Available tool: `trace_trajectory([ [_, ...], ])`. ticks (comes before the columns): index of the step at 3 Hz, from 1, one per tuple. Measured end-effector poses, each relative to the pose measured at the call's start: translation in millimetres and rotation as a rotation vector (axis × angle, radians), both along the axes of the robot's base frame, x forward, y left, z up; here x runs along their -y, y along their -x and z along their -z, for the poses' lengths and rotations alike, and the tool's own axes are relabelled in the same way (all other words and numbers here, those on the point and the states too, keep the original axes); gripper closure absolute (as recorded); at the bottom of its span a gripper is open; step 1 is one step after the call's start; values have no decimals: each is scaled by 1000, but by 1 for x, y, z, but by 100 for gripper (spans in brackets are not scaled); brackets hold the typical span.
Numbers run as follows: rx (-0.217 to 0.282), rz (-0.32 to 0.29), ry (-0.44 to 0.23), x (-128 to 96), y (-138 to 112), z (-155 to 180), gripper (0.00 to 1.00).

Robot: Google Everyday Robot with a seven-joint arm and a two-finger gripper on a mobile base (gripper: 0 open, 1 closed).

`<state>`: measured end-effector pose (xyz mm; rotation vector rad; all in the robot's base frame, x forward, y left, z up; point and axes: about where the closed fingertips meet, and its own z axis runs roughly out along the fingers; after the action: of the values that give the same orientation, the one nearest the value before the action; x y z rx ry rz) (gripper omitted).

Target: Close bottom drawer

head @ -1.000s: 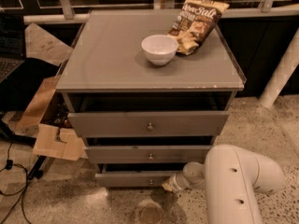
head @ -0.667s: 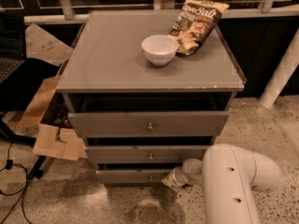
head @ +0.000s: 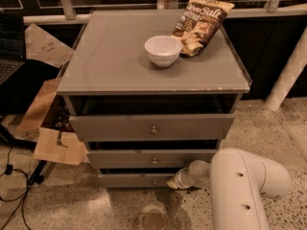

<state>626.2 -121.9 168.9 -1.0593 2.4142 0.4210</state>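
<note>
A grey table (head: 115, 56) has three drawers. The bottom drawer (head: 134, 180) is the lowest and thinnest one, just above the floor, with a dark gap over its front. What is inside it cannot be seen. The end effector (head: 175, 182) of the white arm (head: 244, 186) is at the right part of that drawer front. I cannot tell how far open it is. On the table sit a white bowl (head: 163, 50), showing only white inside, and a chip bag (head: 201, 25).

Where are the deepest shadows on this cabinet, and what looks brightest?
In the camera view, deep shadows fill the gaps above the drawer fronts; the white bowl and the robot's arm look brightest; the gripper, low at the front of the bottom drawer, sits in dim warm light.
</note>
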Motion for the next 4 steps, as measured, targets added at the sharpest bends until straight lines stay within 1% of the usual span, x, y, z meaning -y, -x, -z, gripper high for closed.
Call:
trace_trajectory([
  [1, 0, 0, 0, 1, 4, 0, 82],
  [2, -51, 75, -76, 17, 51, 22, 51],
  [3, -78, 119, -110, 28, 77, 32, 28],
  [4, -79, 123, -111, 30, 78, 32, 3],
])
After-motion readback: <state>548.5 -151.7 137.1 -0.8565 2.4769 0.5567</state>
